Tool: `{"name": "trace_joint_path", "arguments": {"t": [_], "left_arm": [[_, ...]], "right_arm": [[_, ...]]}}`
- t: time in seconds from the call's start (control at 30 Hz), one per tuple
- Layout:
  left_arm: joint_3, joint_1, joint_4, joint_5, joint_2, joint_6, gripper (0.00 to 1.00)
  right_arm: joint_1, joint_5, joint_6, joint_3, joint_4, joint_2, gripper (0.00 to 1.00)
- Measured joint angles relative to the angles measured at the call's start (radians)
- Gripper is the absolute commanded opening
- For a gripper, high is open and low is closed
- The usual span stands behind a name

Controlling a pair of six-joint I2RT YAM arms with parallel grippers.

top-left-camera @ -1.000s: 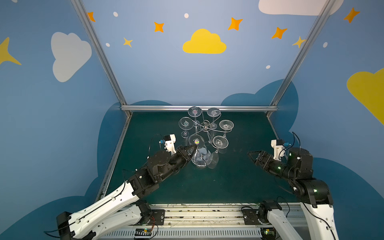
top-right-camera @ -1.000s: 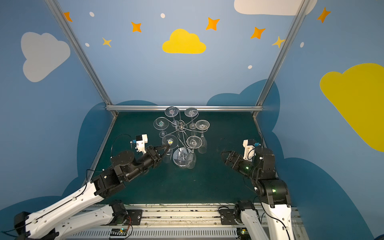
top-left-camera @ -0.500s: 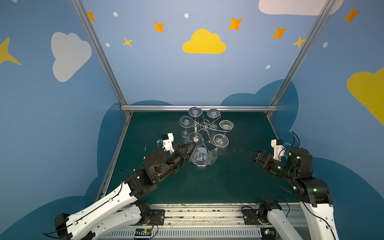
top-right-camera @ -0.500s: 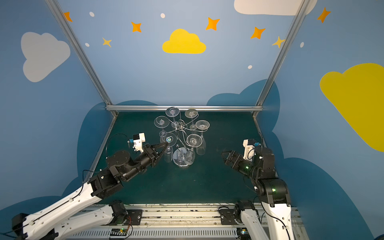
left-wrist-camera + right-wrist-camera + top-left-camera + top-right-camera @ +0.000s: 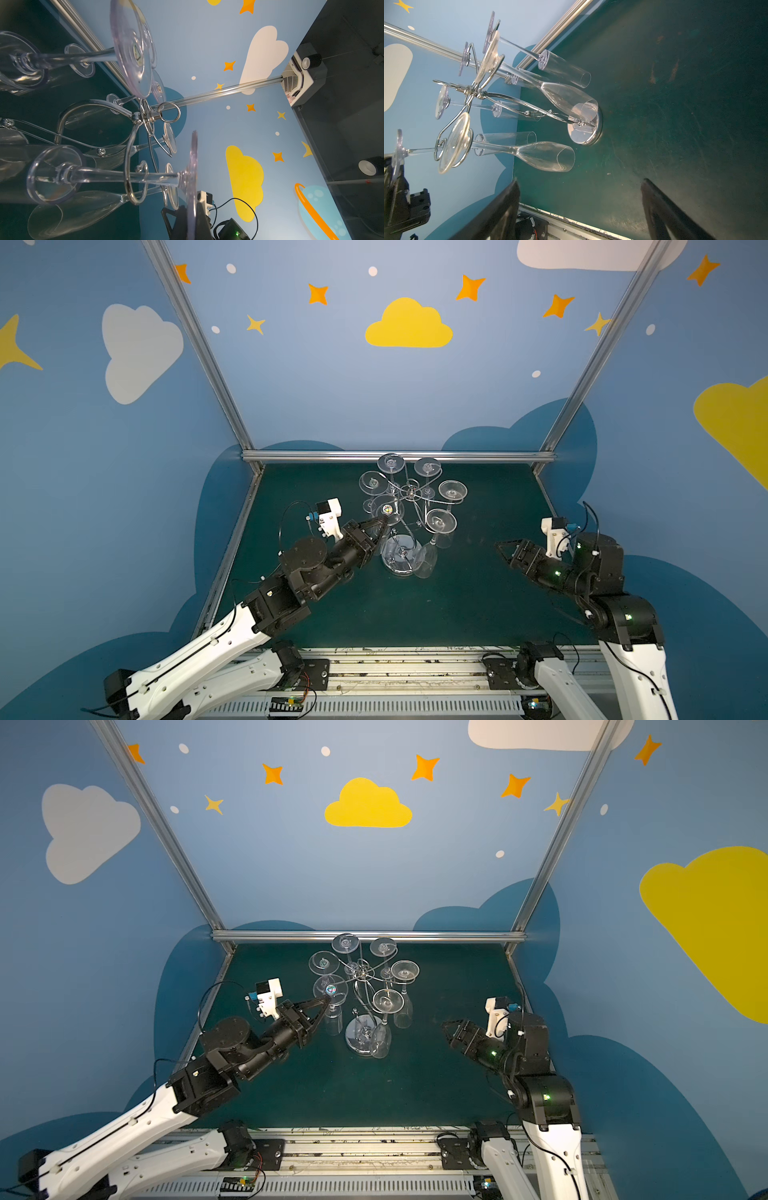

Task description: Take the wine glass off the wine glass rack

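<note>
Green mat [image 5: 457, 605]; wine glass [image 5: 387, 510] vertical, bowl down

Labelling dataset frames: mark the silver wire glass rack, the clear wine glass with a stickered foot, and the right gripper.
silver wire glass rack [image 5: 583, 137]: right wrist view, shiny round base.
clear wine glass [image 5: 387, 510]: in a top view, stickered foot.
right gripper [image 5: 579, 180]: right wrist view, midway between open fingertips.

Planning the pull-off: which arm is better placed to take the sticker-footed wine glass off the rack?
Left. The left gripper is shut on the foot of that wine glass, at the near-left arm of the wine glass rack. The right gripper is open, holds nothing and sits apart from it.
</note>
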Motion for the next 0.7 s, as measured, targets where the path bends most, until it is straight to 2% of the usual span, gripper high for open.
{"name": "trace_joint_path", "arguments": {"t": [0.43, 0.7], "left_arm": [[0.0, 0.071, 0.0, 0.032, 0.025, -0.002, 0.03], [0.035, 0.105, 0.02, 0.114, 0.095, -0.025, 0.03]], "right_arm": [[0.0, 0.011, 0.0, 0.0, 0.0, -0.006, 0.89], [0.001, 0.014, 0.0, 0.002, 0.0, -0.006, 0.89]]}}
